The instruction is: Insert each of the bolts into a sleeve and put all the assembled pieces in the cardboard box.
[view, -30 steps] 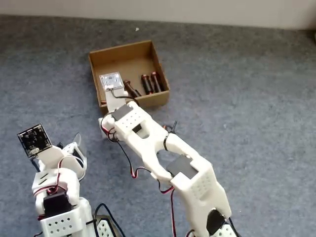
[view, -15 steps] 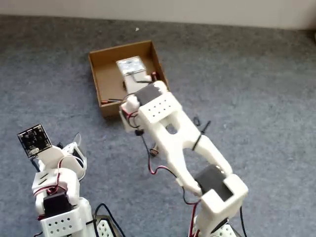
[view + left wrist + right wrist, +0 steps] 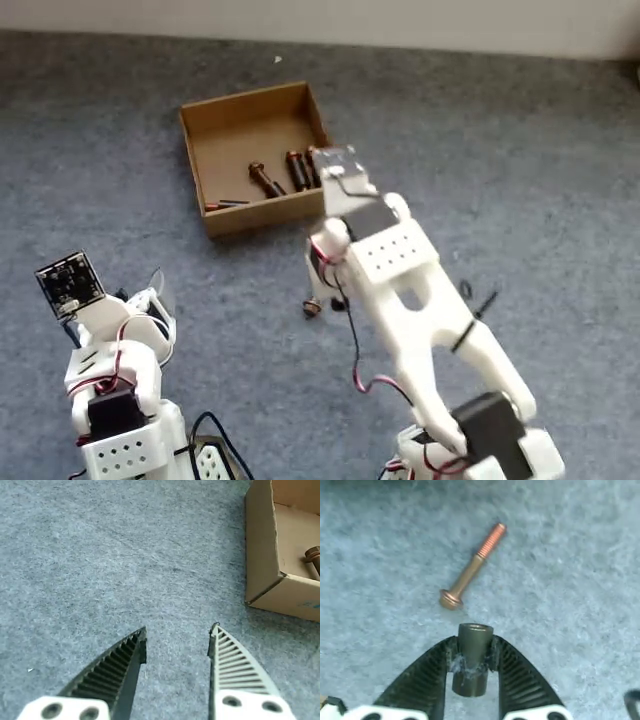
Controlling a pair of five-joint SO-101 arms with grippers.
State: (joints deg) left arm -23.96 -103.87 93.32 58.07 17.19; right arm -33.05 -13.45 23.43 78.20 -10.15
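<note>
Right wrist view: the right gripper has its fingers pinched on a dark sleeve, whose open end faces outward. A copper bolt lies on the grey carpet just beyond the sleeve, not touching it. The left gripper has its fingers spread over bare carpet near a corner of the cardboard box. In the high view the box sits upper left of centre, with several brown pieces inside.
</note>
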